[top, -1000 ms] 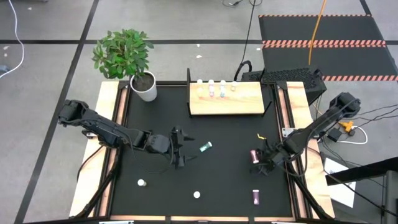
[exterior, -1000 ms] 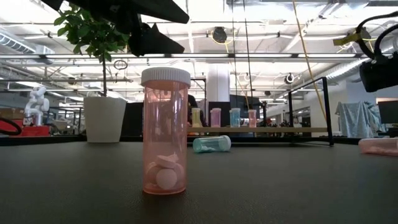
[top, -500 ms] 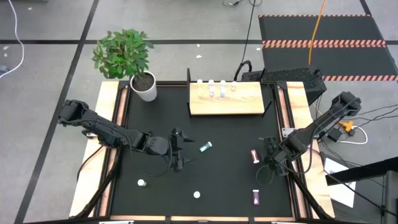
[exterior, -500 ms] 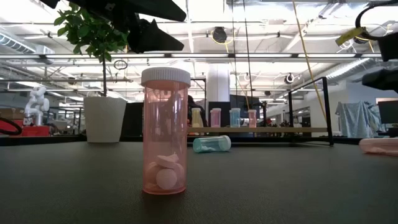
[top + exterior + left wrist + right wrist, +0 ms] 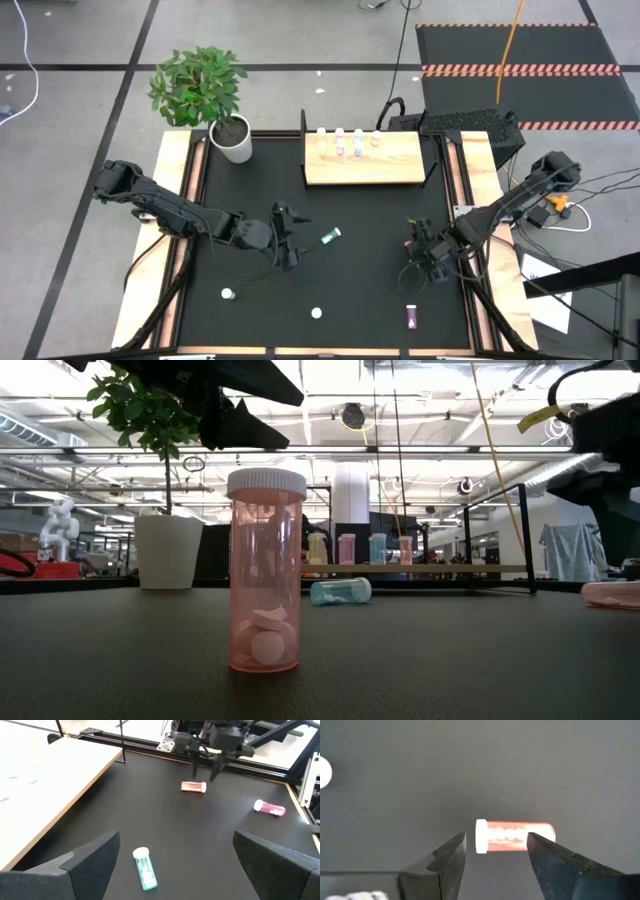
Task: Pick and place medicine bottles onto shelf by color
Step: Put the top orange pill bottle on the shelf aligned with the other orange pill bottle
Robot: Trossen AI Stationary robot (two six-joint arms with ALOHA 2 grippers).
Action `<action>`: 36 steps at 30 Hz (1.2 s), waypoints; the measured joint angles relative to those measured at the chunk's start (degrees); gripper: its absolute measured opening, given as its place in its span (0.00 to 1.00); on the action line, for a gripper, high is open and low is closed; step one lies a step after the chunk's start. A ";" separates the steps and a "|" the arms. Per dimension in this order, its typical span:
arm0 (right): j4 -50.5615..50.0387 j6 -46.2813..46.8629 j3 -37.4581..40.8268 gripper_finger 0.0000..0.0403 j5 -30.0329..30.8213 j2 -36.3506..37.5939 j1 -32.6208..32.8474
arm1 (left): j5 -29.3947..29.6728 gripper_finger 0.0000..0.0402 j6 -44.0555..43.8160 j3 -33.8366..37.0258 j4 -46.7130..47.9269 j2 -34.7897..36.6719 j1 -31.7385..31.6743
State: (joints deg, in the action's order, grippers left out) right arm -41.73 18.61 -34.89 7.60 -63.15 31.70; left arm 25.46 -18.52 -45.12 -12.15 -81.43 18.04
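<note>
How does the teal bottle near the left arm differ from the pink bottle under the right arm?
Colour: the teal bottle has a blue-green body, while the pink bottle is reddish pink. Position: the teal bottle lies near the table's middle, just ahead of the left gripper; the pink bottle lies toward the right side, directly below the right gripper, whose fingers are spread open over it. Both lie on their sides on the black table, have white caps, and neither is gripped.

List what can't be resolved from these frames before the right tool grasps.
- Pink bottle under the right tool: hidden by the arm in the high view, cut by the frame edge in the low view.
- Shelf bottles: too small in the high view to tell colours surely; distant in the low view.
- Left tool: only its open fingers show in its wrist view, with the teal bottle lying ahead.
</note>
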 joint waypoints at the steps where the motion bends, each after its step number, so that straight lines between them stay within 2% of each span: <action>1: 0.40 -0.99 -0.02 0.51 0.00 0.01 -0.31 | 0.11 0.97 0.00 0.00 -0.01 0.00 -0.02; 8: -1.21 -1.33 -0.45 0.51 -0.86 -0.01 -3.53 | 0.16 0.97 -0.27 0.00 0.02 0.00 -0.39; 11: -3.32 -3.27 -2.49 0.51 -3.26 -0.01 -4.45 | 0.16 0.97 -0.54 0.00 0.00 0.00 -0.39; 16: -3.09 -8.16 -3.96 0.51 -10.83 -0.24 -4.68 | 0.15 0.97 0.52 0.00 0.01 0.00 -0.39; 20: -2.84 -7.97 -3.96 0.51 -12.02 -1.03 -4.70 | 0.15 0.97 1.50 0.00 -0.02 0.00 -0.76; 23: -3.40 1.37 -3.96 0.51 -7.81 -1.19 -5.20 | 0.17 0.97 0.38 0.00 -0.02 0.00 -0.78; 26: -4.40 19.72 -3.96 0.51 -3.31 -1.17 -6.86 | 0.16 0.97 -3.51 0.00 0.35 0.00 -0.72; 29: -4.11 37.13 -3.96 0.51 -3.34 -1.14 -7.89 | 0.16 0.97 -5.30 0.00 0.40 0.00 -0.70; 36: -1.02 56.87 1.20 0.50 -1.45 -1.14 -7.63 | 0.16 0.97 -4.42 0.00 0.42 0.00 -0.70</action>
State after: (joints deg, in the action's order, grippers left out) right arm -42.74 75.48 -33.69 6.15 -64.29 24.08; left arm 25.63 -22.95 -45.12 -11.73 -81.43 17.34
